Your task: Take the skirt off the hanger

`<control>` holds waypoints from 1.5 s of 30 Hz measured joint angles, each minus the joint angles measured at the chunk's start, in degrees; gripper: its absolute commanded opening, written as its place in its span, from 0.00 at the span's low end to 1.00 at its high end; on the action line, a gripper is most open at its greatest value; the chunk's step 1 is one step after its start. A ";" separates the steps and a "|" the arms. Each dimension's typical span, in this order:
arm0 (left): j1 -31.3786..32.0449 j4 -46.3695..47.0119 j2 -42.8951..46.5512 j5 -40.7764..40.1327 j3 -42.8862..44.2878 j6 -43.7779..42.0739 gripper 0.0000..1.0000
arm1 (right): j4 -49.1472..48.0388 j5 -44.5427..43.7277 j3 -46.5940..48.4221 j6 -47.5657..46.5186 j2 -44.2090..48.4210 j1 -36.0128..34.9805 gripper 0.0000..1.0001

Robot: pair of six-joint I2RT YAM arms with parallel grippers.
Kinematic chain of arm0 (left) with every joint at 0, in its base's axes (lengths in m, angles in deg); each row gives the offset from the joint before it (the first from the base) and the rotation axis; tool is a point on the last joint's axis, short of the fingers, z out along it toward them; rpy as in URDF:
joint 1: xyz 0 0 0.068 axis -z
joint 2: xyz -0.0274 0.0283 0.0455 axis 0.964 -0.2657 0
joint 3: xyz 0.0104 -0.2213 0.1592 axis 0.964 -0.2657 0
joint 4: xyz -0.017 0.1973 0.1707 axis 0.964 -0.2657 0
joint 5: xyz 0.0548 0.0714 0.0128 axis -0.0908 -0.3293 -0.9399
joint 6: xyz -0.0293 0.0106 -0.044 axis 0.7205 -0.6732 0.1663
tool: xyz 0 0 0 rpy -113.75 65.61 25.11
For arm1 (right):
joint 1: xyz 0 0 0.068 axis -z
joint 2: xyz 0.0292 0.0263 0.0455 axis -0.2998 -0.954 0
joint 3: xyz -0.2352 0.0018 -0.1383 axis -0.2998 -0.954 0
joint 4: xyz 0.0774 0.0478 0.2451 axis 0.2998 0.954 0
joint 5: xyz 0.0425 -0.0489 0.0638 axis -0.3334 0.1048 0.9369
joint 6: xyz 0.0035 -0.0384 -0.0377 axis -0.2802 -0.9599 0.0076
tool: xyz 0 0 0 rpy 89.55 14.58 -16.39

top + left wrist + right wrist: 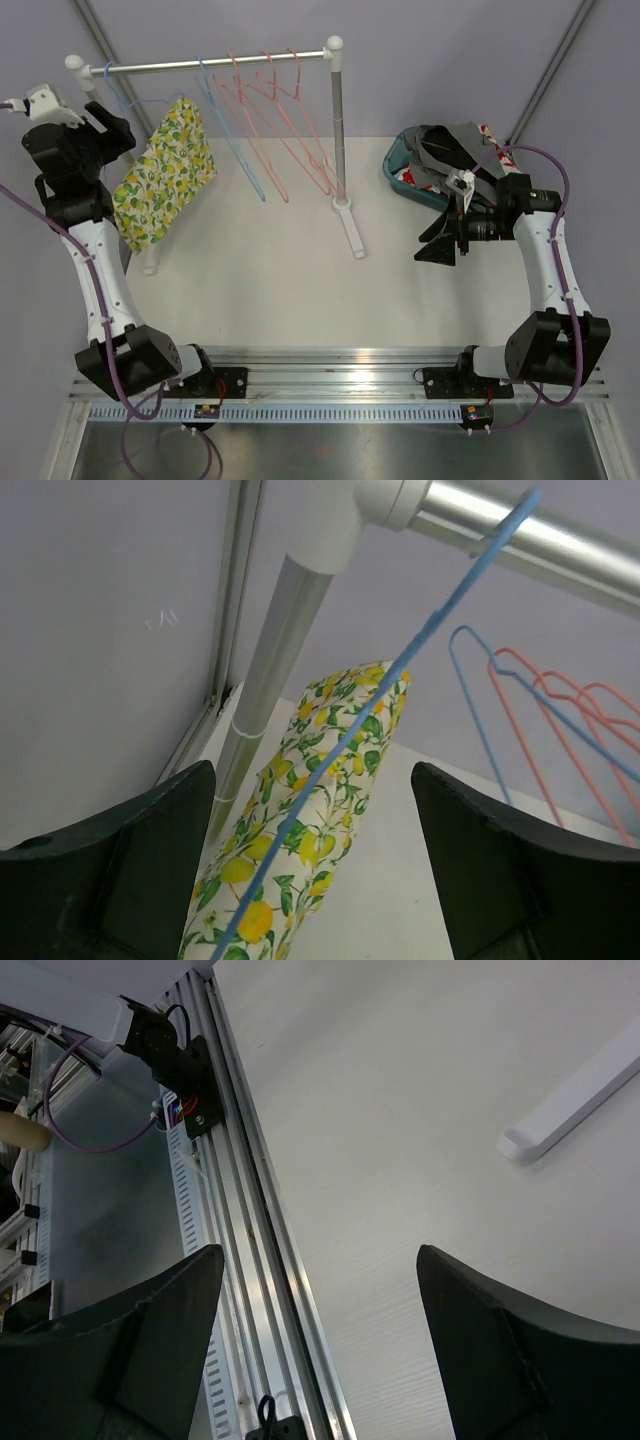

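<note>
Black fingers of the left hand (310, 775) stand spread wide, with nothing pinched between them. Through the gap the wrist camera looks at the lemon-printed skirt of white, yellow and green cloth (300, 820). The thin blue wire hanger (440, 608) that carries it runs slantwise across the cloth. The hanger's hook rests over the silver metal rail (520, 530) of the clothes rack, close to the white corner joint (345, 525) and the grey upright tube (270, 670) below it.

From above, the left hand sits raised at the rack's left end, just beside the skirt's upper edge. The skirt hangs tilted below the rail, still on its hanger. Whether a finger touches the cloth cannot be told. Farther along the rail hang a second blue wire hanger (235, 130) and several pink wire hangers (290, 120), all bare.

The right hand (318, 1260) is also spread and holds nothing. It hovers over the white tabletop (260, 290), well apart from the rack. Its camera shows the ribbed aluminium base rail (250, 1260) and a white rack foot (580, 1100). Behind that arm stands a teal bin of folded clothes (400, 170).
</note>
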 measured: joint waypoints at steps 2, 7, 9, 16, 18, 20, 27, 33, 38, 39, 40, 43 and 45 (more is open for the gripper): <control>0.00 -0.11 -2.19 0.44 -0.02 -1.79 0.77 | 0.00 0.07 0.00 -0.33 0.39 0.00 0.85; -0.04 -0.35 -3.98 2.69 -2.21 -5.53 0.53 | 0.04 0.50 0.00 -0.90 0.63 0.00 0.85; -0.09 0.46 -3.98 4.02 -3.26 -6.40 0.36 | 0.02 0.57 0.00 -1.16 0.63 0.04 0.85; -0.15 1.88 -4.00 7.78 -4.61 -7.63 0.00 | 0.07 1.36 0.00 -1.84 0.63 0.33 0.85; -0.15 2.99 -4.00 8.83 -4.70 -7.04 0.00 | 0.07 1.38 0.00 -1.88 0.63 0.46 0.85; -0.09 4.09 -3.85 9.62 -4.70 -6.14 0.00 | 0.07 1.40 0.00 -1.90 0.63 0.52 0.85; 2.27 4.17 -0.39 10.03 -4.59 -3.41 0.00 | 0.09 1.42 0.00 -1.90 0.63 1.16 0.85; 3.30 5.49 4.39 9.38 -5.40 -2.67 0.00 | 0.13 1.44 0.00 -1.90 0.55 1.22 0.84; 3.30 9.18 5.75 9.90 -11.02 -2.69 0.00 | 0.13 1.44 0.00 -1.92 0.46 1.33 0.84; 3.32 10.03 5.66 10.03 -12.41 -2.71 0.00 | 0.15 1.44 0.00 -1.95 0.44 1.44 0.84; 3.39 10.54 5.66 10.21 -13.55 -2.73 0.00 | 0.15 1.44 0.00 -1.97 0.39 1.51 0.84; 3.54 11.28 5.62 10.71 -16.61 -2.75 0.00 | 0.15 1.46 0.00 -2.25 0.11 1.60 0.84; 3.61 11.65 5.62 10.97 -17.46 -2.80 0.07 | 0.15 1.44 0.00 -2.51 -0.31 1.60 0.84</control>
